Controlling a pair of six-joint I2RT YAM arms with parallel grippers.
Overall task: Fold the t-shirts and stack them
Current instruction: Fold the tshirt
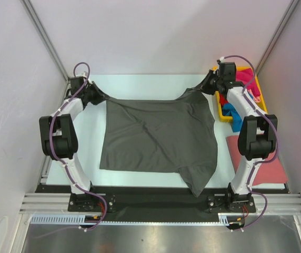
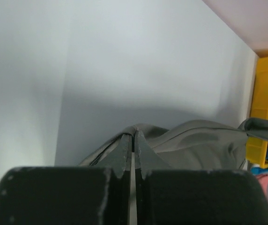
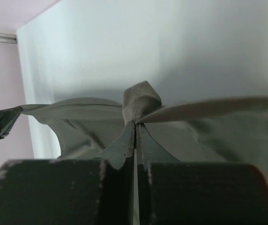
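Left end effector [image 1: 94,96] is pinching the far left corner of the dark grey t-shirt [image 1: 158,134], its jaws pressed together on the cloth, while the right end effector [image 1: 212,84] is clamping the far right corner the same way, just beside the yellow tray [image 1: 227,119]. Between them the shirt's far edge is hanging stretched and slightly lifted, and the rest is lying spread and wrinkled across the middle of the table [image 1: 140,81], one sleeve trailing toward the near edge. Magenta [image 1: 245,76], red [image 1: 223,100] and blue [image 1: 229,112] t-shirts are sitting bunched in the tray, and a salmon-pink t-shirt [image 1: 270,169] is lying flat on the table beside the right arm.
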